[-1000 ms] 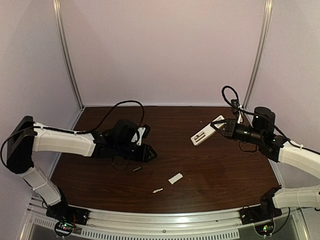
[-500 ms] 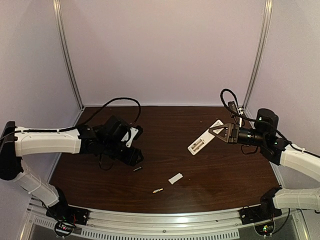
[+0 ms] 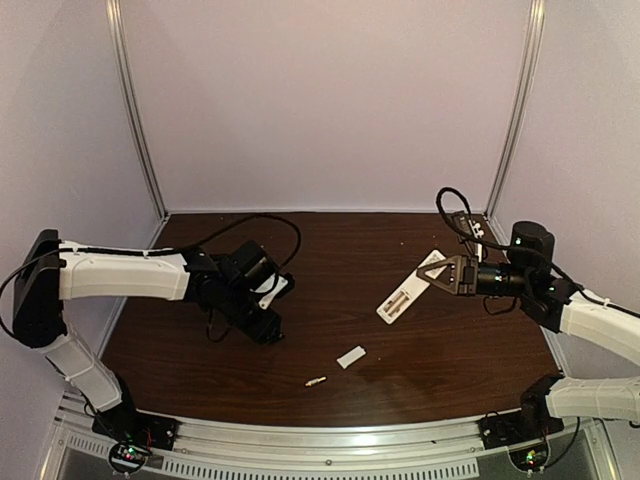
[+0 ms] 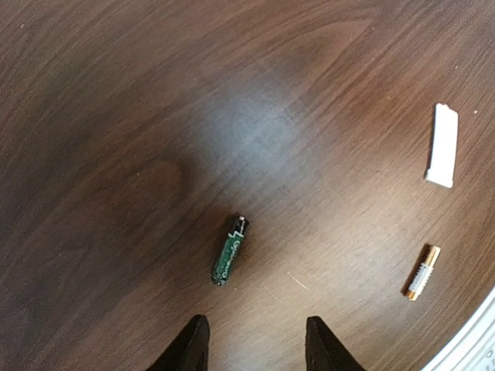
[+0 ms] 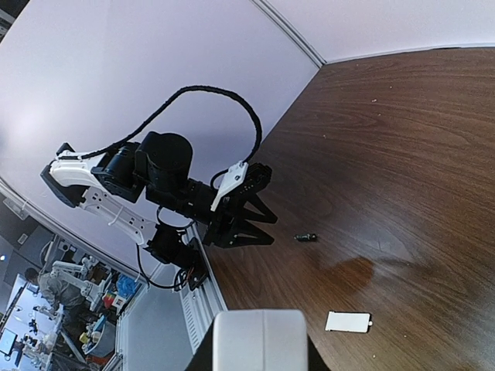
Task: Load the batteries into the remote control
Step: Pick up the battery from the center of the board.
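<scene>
In the left wrist view the dark green battery lies flat on the table, just ahead of my left gripper. That gripper is open, its fingertips apart from the battery with nothing between them. The pale battery lies further right, also seen in the top view. My right gripper is shut on the far end of the white remote control, holding it tilted above the table. The remote's end fills the bottom of the right wrist view, where the dark battery lies beside the left gripper.
A small flat white cover piece lies on the table between the two batteries and the remote, also in the wrist views. The table's metal front rail runs along the near edge.
The left gripper drew back to the left, then settled lower just behind the dark battery. The right gripper shifted the remote slightly toward the table's near edge.
</scene>
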Motion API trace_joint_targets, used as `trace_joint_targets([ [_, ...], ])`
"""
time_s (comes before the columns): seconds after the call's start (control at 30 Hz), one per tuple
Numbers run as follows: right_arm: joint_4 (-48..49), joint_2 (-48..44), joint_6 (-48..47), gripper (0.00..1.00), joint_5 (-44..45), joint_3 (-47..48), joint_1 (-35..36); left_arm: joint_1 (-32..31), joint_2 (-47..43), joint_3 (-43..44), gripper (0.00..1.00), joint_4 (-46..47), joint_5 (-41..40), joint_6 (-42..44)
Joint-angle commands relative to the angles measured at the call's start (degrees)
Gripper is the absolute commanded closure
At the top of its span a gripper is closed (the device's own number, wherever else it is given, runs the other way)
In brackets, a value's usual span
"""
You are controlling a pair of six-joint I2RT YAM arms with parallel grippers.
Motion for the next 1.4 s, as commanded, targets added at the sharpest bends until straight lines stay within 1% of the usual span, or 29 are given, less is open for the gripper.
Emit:
trace_joint_targets([
  [0.0, 0.18, -0.16, -1.48, 1.0, -0.73, -0.91, -0.27, 0.07, 2.44, 2.21, 0.56, -2.31, -0.89, 2.46],
  [0.13, 0.08, 0.23, -1.5, 1.0, -0.65, -1.54, -0.3, 0.02, 4.1, 3.32, 0.57, -2.57, -1.1, 3.06],
  [0.23, -0.38, 0.13, -1.75, 1.0, -0.58, -1.81, -0.28, -0.05, 4.45, 3.58, 0.6, -2.18, 1.51, 3.5],
  [0.27, -0.89, 0.12, -2.03, 1.0, -0.5, -1.76, -0.3, -0.11, 4.43, 3.4, 0.61, -1.75, 3.67, 3.57],
  [0.57, -3.62, 0.04, -3.44, 1.0, 0.7, -1.98, -0.32, -6.42, 5.05, 4.56, 0.61, -0.95, 8.93, 5.46],
  [0.7, -4.13, -0.01, -3.62, 1.0, 1.0, -2.08, -0.32, -8.6, 6.54, 5.43, 0.61, -1.55, 9.31, 5.68],
  [0.77, -4.17, -0.05, -3.59, 1.0, 1.16, -2.06, -0.28, -8.55, 6.9, 5.4, 0.6, -2.17, 5.98, 4.13],
  [0.87, -4.22, -0.2, -3.6, 1.0, 1.2, -2.03, -0.32, -7.17, 6.67, 5.98, 0.58, -3.42, 2.81, 2.55],
  [0.97, -4.29, -0.05, -3.74, 1.0, 1.1, -2.03, -0.25, -2.98, 6.15, 5.8, 0.58, -4.2, 2.6, 1.69],
  [1.1, -5.37, -0.06, -4.27, 1.0, 1.16, -1.81, -0.25, 0.01, 7.01, 7.95, 0.58, -7.53, -2.32, 4.44],
  [1.23, -5.69, -0.21, -4.31, 1.0, 1.21, -1.86, -0.32, 2.73, 9.18, 10.28, 0.58, -9.24, -2.46, 7.05],
  [1.37, -5.98, -0.27, -4.42, 1.0, 1.33, -1.74, -0.32, 3.32, 12.14, 12.7, 0.58, -10.18, -1.13, 9.56],
])
